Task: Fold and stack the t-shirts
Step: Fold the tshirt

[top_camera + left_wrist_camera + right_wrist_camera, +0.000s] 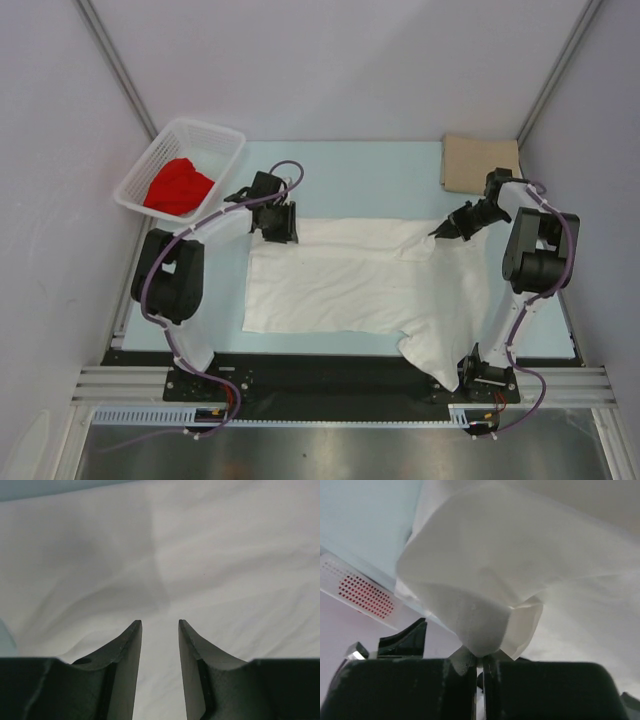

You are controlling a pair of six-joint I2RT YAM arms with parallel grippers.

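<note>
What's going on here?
Both arms are on the white t-shirt spread across the table. The right gripper is shut on a bunch of its far right side; the left gripper hangs open over its far left edge. The red t-shirt sits in the basket, the tan t-shirt far right.

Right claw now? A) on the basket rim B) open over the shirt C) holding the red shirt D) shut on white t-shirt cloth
D: the right wrist view shows the right claw closed, with a bunch of the white t-shirt pinched in it.
</note>
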